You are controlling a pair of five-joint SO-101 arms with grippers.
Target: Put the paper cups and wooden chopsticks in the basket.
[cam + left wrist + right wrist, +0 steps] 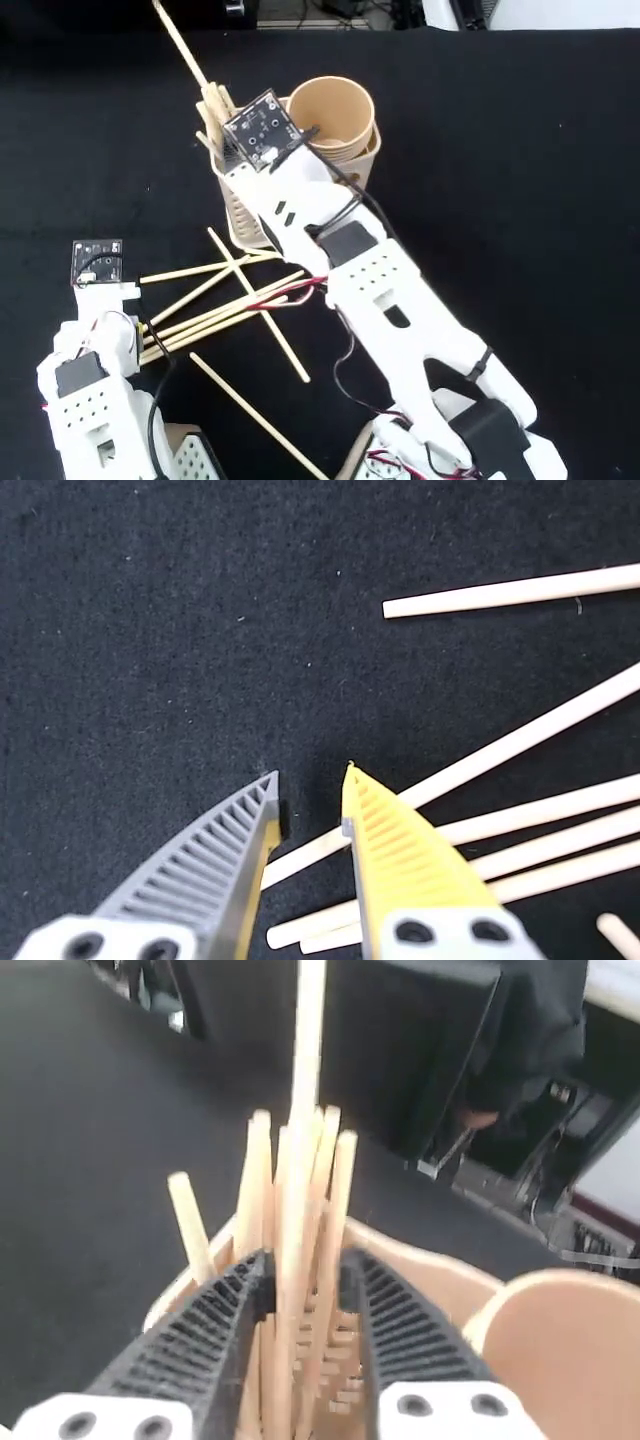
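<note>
Chopsticks are what I see most of: loose chopsticks (228, 305) of pale, smooth, round wood lie fanned and crossed on the black, felt-like counter (520, 200), between my two arms.

My right arm stretches out to the basket (240, 215), a pale plastic tub with ribbed, slotted walls. The right end effector (305, 1265) has its black, ridged fingers opening around one long chopstick (308, 1050). That stick stands nearly upright and rises well above the bundle of chopsticks (338, 1190) already standing in the basket. From the high view the long chopstick (182, 45) slants up and away past the bundle's blunt ends (213, 105).

Just beside the bundle, inside the same basket, sit the paper cups (335, 105). They are tan, round-rimmed and nested one in another, mouth upward.

My left end effector (312, 780) hangs low over the cloth at the near ends of the loose chopsticks (520, 735). Its fingers are tapered and ribbed, one grey and one yellow. They stand slightly apart with nothing gripped between the tips, and one stick runs under the yellow finger.
</note>
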